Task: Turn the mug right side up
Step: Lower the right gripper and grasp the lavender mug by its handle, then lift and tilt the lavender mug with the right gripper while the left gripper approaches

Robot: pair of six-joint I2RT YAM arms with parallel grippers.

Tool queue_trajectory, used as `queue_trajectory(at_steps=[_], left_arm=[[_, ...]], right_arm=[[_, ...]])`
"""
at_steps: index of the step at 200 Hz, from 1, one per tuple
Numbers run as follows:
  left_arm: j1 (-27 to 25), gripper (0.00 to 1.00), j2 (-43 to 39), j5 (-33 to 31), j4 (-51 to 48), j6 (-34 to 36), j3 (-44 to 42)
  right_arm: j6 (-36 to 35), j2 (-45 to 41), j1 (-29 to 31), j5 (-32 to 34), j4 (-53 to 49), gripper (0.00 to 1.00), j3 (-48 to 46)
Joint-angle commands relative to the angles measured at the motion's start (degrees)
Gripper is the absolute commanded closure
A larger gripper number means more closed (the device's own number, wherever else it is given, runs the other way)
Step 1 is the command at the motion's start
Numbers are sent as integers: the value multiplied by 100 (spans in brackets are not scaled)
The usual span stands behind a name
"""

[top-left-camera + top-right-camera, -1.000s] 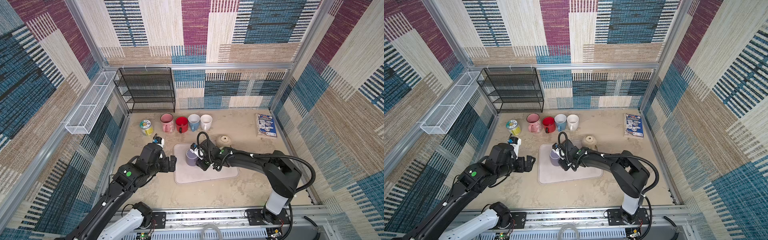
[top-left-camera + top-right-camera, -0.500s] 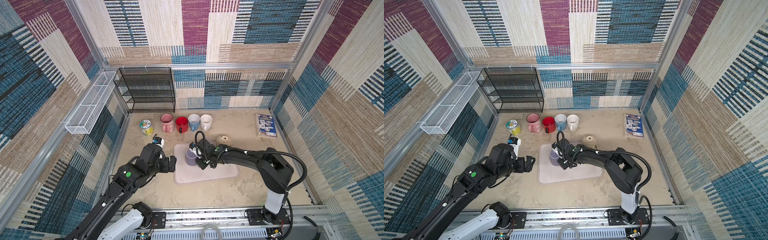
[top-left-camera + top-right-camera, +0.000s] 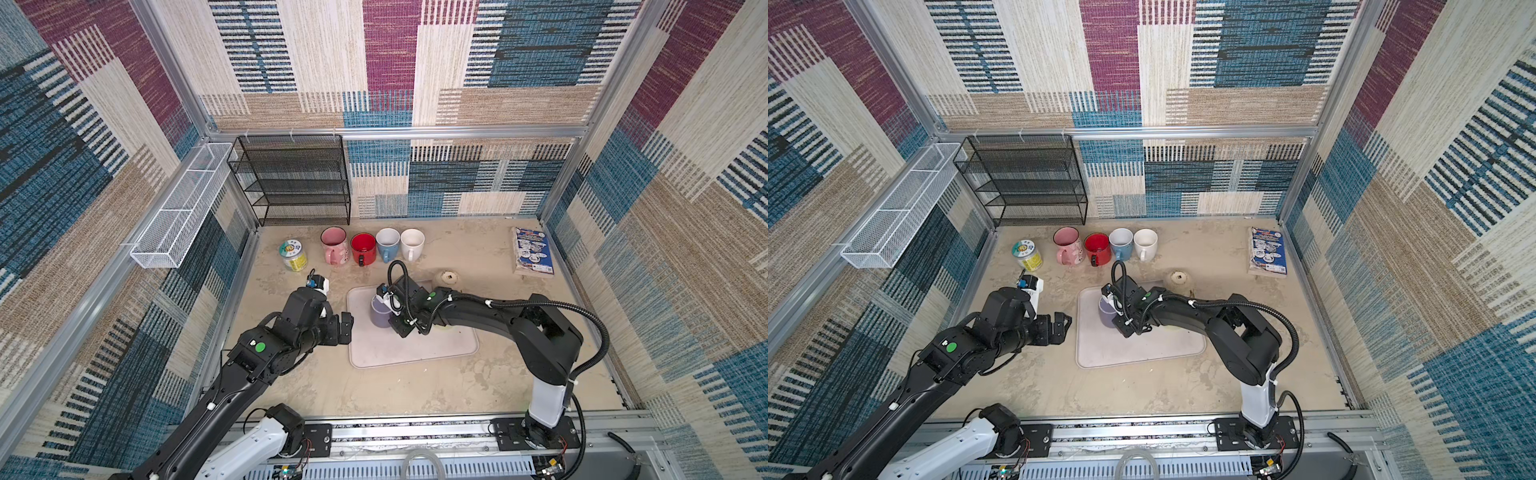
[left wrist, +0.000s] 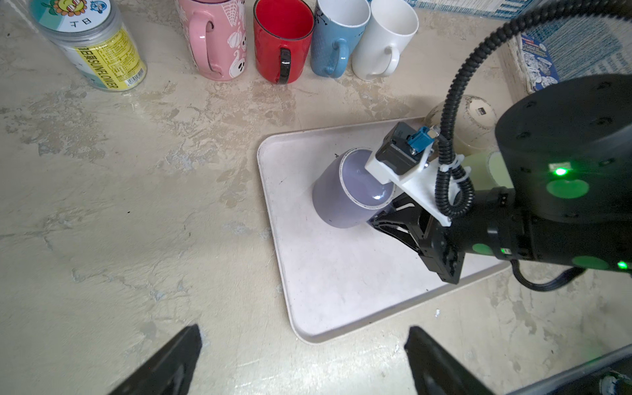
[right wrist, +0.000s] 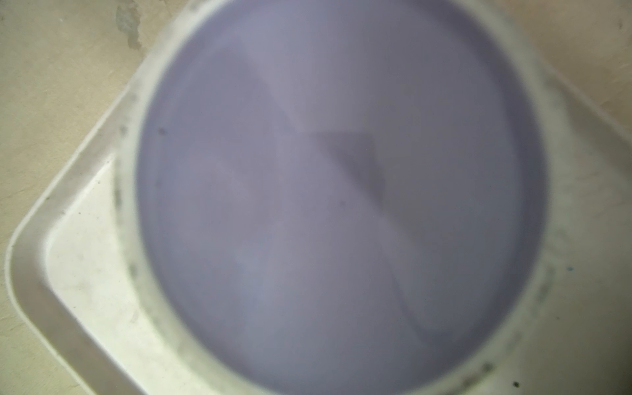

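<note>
Left arm [image 3: 249, 361] reaches forward from the near-left base with the elbow bent. Left gripper [image 4: 302, 333] is raised and points right toward the middle, jaws wide apart. Right arm [image 3: 490, 316] folds at a raised elbow, with the forearm stretched low and leftward toward the middle. Right gripper [image 4: 384, 213] points left, jaws drawn narrow, tips hidden, so can't tell if fully closed. The two grippers face each other, near but apart.

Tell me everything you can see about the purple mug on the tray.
The purple mug looks like glossy lavender ceramic. It stands upside down, base up with a pale unglazed ring, by the far left corner of the white tray. The right pincer meets its side; the handle is hidden.
</note>
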Motion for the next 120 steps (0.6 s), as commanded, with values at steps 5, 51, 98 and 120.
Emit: queue_trajectory(at_steps=[5,51,98,120], left_arm=[[-1,1,-32,230,313,-127,-163],[0,3,-185,908,1252,-415,-885],[-1,21,-364,2051,2715,-664,-1613],[-1,30,-440,2604,3542,-800,-1905]], right_arm=[[43,-165,9,-160,90,100,-3],[115,-733,-66,-423,474,100,-174],[365,-1672,-437,-1378,1355,100,-759],[554,-2270,-687,-2102,2021,100,-1173]])
